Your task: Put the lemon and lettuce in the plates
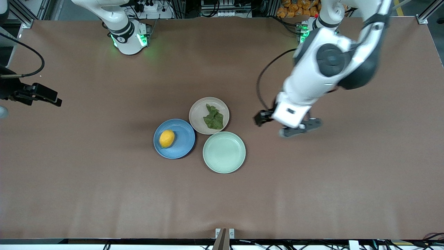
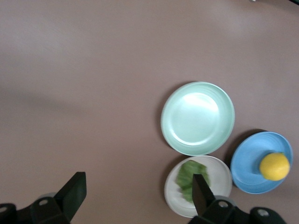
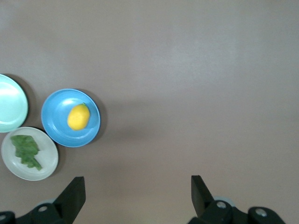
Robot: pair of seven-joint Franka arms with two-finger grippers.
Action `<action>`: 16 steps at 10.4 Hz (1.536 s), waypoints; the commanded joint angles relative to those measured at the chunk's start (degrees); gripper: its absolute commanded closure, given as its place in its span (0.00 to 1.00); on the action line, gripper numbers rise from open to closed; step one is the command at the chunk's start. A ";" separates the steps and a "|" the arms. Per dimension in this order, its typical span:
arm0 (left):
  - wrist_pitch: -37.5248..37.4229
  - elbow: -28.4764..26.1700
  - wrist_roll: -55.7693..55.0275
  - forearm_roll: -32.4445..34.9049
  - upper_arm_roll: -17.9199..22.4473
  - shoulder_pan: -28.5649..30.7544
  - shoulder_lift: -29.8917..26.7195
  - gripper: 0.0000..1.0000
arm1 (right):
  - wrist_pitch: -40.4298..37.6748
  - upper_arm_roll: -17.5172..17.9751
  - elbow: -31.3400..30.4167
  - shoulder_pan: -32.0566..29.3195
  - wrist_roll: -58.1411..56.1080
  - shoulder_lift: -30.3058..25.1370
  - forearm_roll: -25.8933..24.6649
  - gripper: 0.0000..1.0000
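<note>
The yellow lemon (image 1: 167, 138) lies in the blue plate (image 1: 182, 146). The dark green lettuce (image 1: 213, 118) lies in the pale beige plate (image 1: 198, 110), which touches the blue plate. My left gripper (image 1: 283, 125) is open and empty, over bare table beside the beige plate toward the left arm's end. In the left wrist view my left gripper (image 2: 138, 191) is wide open, with the lettuce (image 2: 188, 173) and the lemon (image 2: 274, 166) in sight. My right gripper (image 1: 48, 96) is open and empty at the right arm's end of the table. The right wrist view shows my right gripper (image 3: 138, 189) open and the lemon (image 3: 78, 116).
A mint-green plate (image 1: 224, 152) with nothing in it sits nearer to the front camera, touching the beige plate but not the blue plate. It also shows in the left wrist view (image 2: 197, 118). Brown table surface (image 1: 312, 191) lies all around the plates.
</note>
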 commanded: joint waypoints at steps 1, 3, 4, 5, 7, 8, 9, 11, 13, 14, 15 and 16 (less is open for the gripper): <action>-4.37 -1.73 9.36 -0.60 1.69 4.15 -4.16 0.00 | 1.34 1.67 -4.15 -0.87 -1.78 -3.12 -3.59 0.00; -7.80 -1.73 17.98 -0.52 4.05 7.15 -6.10 0.00 | 2.74 1.67 -6.78 -2.45 -5.38 -4.35 -3.86 0.00; -9.12 -1.73 20.89 -0.17 3.89 10.12 -7.07 0.00 | 2.57 1.49 -6.71 -2.63 -5.57 -4.36 -3.94 0.00; -10.44 -1.64 24.75 2.01 3.63 12.33 -7.77 0.00 | 2.57 1.32 -6.71 -2.72 -5.92 -4.09 -3.94 0.00; -12.20 -1.55 27.42 4.84 0.31 17.24 -8.66 0.00 | 2.04 1.32 -5.66 -2.98 -6.89 -3.65 -3.94 0.00; -12.39 -1.55 27.34 6.67 -2.24 19.27 -9.70 0.00 | 2.04 1.32 -5.04 -3.07 -6.89 -3.39 -3.94 0.00; -12.48 -1.55 27.42 9.74 -4.70 20.60 -10.49 0.00 | 1.78 1.32 -5.21 -3.51 -7.24 -3.39 -3.94 0.00; -13.62 -1.55 26.90 10.47 -7.88 23.33 -11.64 0.00 | 1.78 0.71 -5.12 -4.56 -11.45 -3.39 -4.03 0.00; -14.14 -1.55 26.90 10.56 -7.98 23.94 -12.08 0.00 | 2.12 -0.79 -5.21 -4.31 -11.55 -3.13 -3.15 0.00; -14.58 -1.55 26.90 10.56 -8.07 24.12 -12.35 0.00 | 2.13 -0.88 -5.30 -4.04 -11.46 -3.21 -3.24 0.00; -15.20 -1.64 26.64 10.47 -8.07 24.13 -12.70 0.00 | 1.87 -0.79 -5.30 -3.95 -11.55 -3.21 -3.59 0.00; -15.81 -1.64 26.46 10.47 -7.98 24.04 -12.96 0.00 | 1.86 -0.79 -5.21 -4.13 -11.55 -3.13 -3.77 0.00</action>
